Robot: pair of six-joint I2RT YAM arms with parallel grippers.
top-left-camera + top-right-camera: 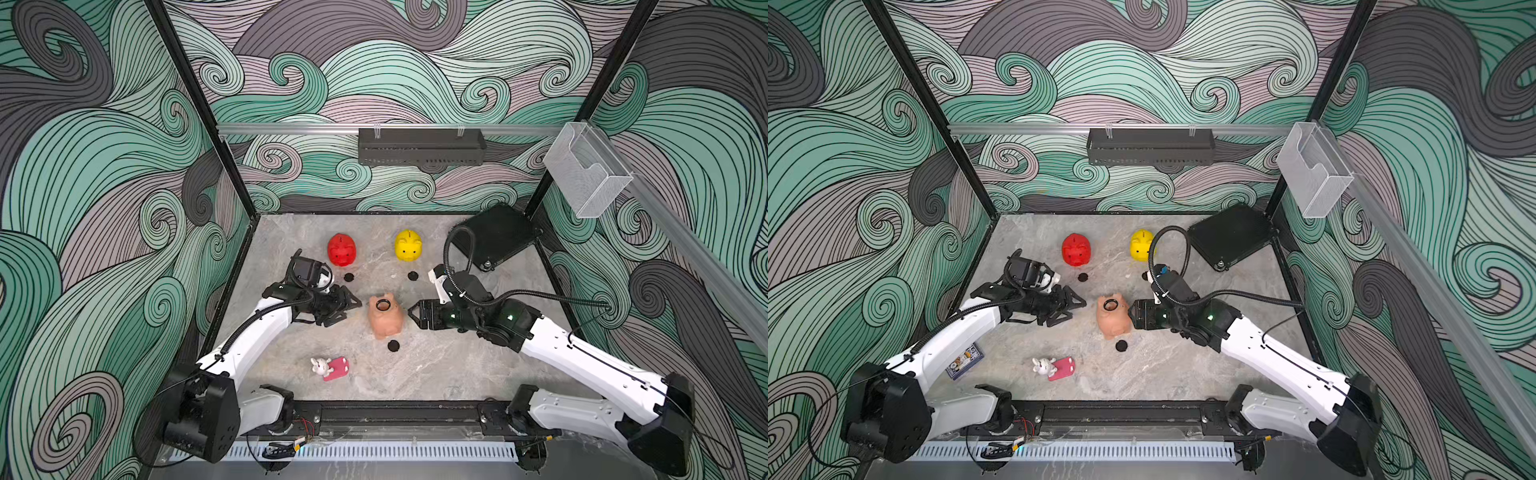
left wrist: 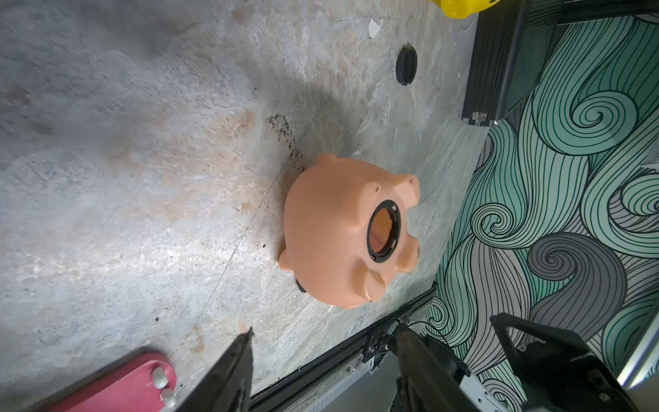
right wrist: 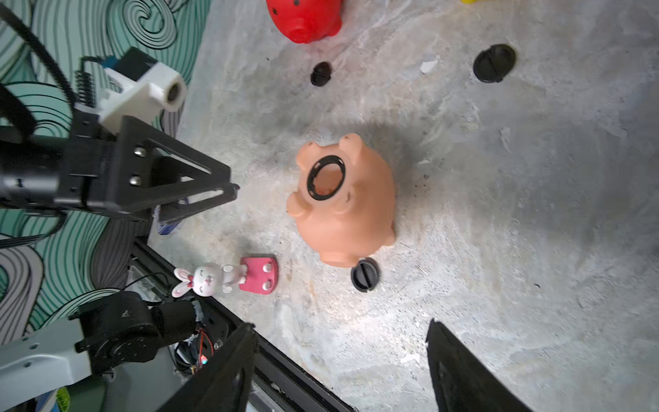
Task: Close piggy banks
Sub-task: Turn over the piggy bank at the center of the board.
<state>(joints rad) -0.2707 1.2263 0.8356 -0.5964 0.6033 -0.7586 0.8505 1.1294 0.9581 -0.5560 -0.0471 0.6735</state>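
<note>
The peach-pink piggy bank (image 1: 386, 318) (image 1: 1113, 319) lies belly-up mid-table, and its round belly hole (image 3: 326, 177) (image 2: 383, 232) is uncovered. The red piggy bank (image 1: 341, 249) and the yellow piggy bank (image 1: 408, 245) stand upright at the back. Three black round plugs lie loose: one (image 1: 349, 277) near the red pig, one (image 1: 412, 275) near the yellow pig, and one (image 1: 393, 345) (image 3: 364, 274) beside the peach pig. My left gripper (image 1: 351, 311) (image 2: 324, 326) hangs open and empty just left of the peach pig. Close on that pig's right side is my right gripper (image 1: 411, 311) (image 3: 341, 324), also open and empty.
A white bunny toy on a pink base (image 1: 330, 368) (image 3: 221, 278) lies near the front. A black box (image 1: 494, 237) sits at the back right corner. A card pack (image 1: 963, 360) lies under the left arm. A black rail (image 1: 395, 415) runs along the front edge.
</note>
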